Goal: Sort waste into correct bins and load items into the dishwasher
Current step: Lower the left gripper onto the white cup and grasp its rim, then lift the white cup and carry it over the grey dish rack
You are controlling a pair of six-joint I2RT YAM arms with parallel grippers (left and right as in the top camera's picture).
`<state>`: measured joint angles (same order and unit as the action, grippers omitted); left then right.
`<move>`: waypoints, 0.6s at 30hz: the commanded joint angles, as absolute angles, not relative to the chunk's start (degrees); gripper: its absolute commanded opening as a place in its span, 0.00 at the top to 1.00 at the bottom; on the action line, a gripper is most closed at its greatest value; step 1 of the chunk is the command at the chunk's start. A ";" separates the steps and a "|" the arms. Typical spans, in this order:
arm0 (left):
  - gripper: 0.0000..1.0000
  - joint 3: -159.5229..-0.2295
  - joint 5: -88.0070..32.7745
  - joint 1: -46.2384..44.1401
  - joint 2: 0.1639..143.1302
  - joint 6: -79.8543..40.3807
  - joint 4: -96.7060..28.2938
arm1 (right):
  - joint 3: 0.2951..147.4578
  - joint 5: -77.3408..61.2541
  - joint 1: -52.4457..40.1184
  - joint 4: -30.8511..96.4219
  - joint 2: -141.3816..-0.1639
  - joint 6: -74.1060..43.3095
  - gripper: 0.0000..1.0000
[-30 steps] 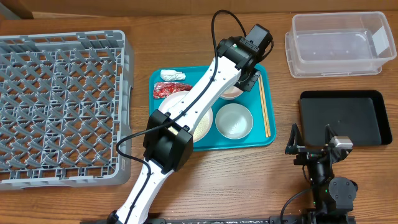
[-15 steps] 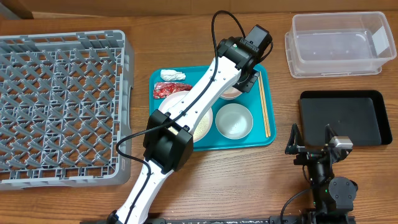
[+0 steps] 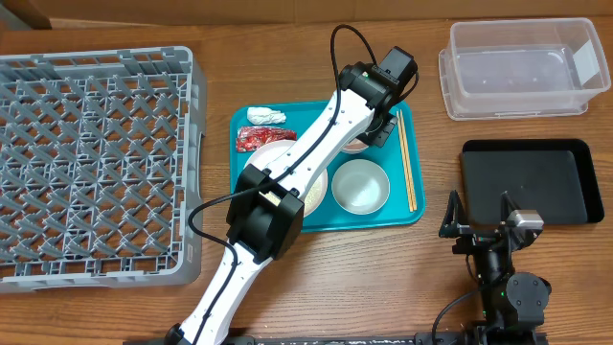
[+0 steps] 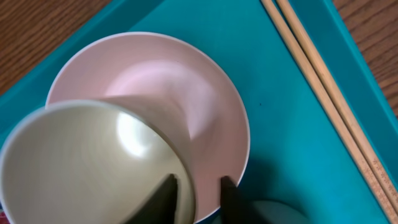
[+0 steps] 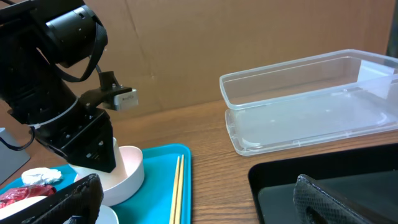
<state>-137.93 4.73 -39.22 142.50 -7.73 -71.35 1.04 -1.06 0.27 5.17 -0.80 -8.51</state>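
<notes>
My left gripper (image 3: 381, 123) (image 4: 196, 196) is over the teal tray, shut on the wall of the small white cup (image 4: 93, 168), one finger inside and one outside. The cup sits in or just above the pale pink bowl (image 4: 193, 87) (image 5: 129, 169). The chopsticks (image 3: 407, 168) (image 4: 329, 93) lie along the tray's right side. The grey-blue bowl (image 3: 360, 186) and the white plate (image 3: 305, 190) with rice are nearer the front. The red wrapper (image 3: 261, 137) and the white tissue (image 3: 266, 115) lie at the tray's left. My right gripper (image 3: 484, 216) (image 5: 199, 205) is open and empty.
The grey dish rack (image 3: 91, 163) fills the left of the table. The clear tub (image 3: 522, 67) (image 5: 311, 118) stands at the back right, with the black tray (image 3: 532, 182) (image 5: 323, 186) in front of it. The teal tray (image 3: 402, 213) is in the middle.
My left arm has shifted slightly, its elbow moving a little towards the back right, with the gripper staying over the pink bowl. The right arm has not moved.
</notes>
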 commanded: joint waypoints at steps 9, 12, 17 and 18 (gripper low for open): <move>0.96 -141.86 4.45 -38.65 138.12 -12.91 -75.94 | 0.45 -0.69 -0.03 4.82 -0.16 -8.10 0.00; 0.96 -146.10 4.49 -38.41 134.72 -14.87 -78.13 | 0.45 -0.69 -0.03 4.84 -0.16 -8.10 0.00; 0.96 -151.63 4.21 -35.03 126.48 -21.21 -81.28 | 0.45 -0.69 -0.03 4.82 -0.16 -8.10 0.00; 0.96 -151.79 3.53 -33.93 124.70 -21.96 -81.45 | 0.45 -0.69 -0.03 4.82 -0.16 -8.10 0.00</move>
